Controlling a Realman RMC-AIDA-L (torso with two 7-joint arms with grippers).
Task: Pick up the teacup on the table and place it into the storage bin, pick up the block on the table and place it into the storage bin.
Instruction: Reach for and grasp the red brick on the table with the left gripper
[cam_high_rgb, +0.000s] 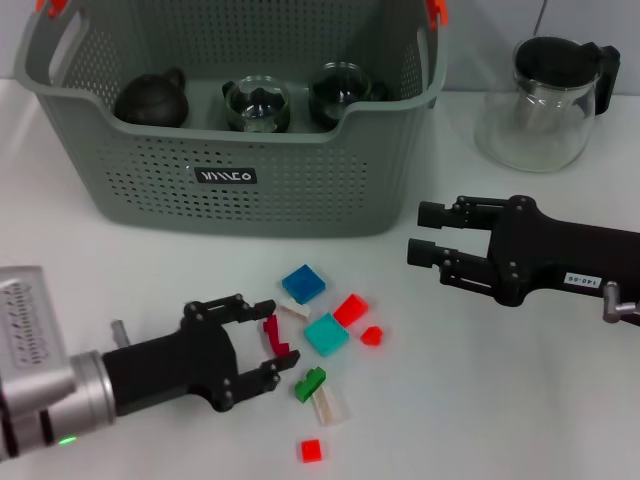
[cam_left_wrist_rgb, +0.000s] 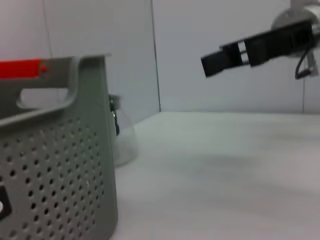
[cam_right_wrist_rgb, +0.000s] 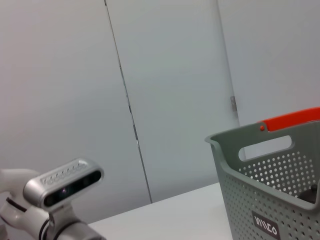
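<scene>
The left gripper (cam_high_rgb: 262, 345), fingers spread around a dark red block (cam_high_rgb: 274, 338) without clearly pinching it, reaches among coloured blocks near the tabletop's (cam_high_rgb: 120, 270) front edge; behind, the storage bin (cam_high_rgb: 270, 150) holds three teapots (cam_high_rgb: 258, 104); the right gripper (cam_high_rgb: 425, 232) hovers with fingers apart and empty, before a glass pitcher (cam_high_rgb: 540, 100)

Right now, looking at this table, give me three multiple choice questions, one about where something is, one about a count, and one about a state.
1. Where is the glass pitcher?
A. inside the storage bin
B. on the table beside the storage bin
C. in a gripper

2. How many teapots or cups sit in the storage bin?
A. one
B. three
C. five

3. The left gripper is:
A. open around the dark red block
B. shut, empty
C. holding a cup

B: it stands on the table right of the bin.
B: three show inside.
A: fingers spread either side of it.
</scene>
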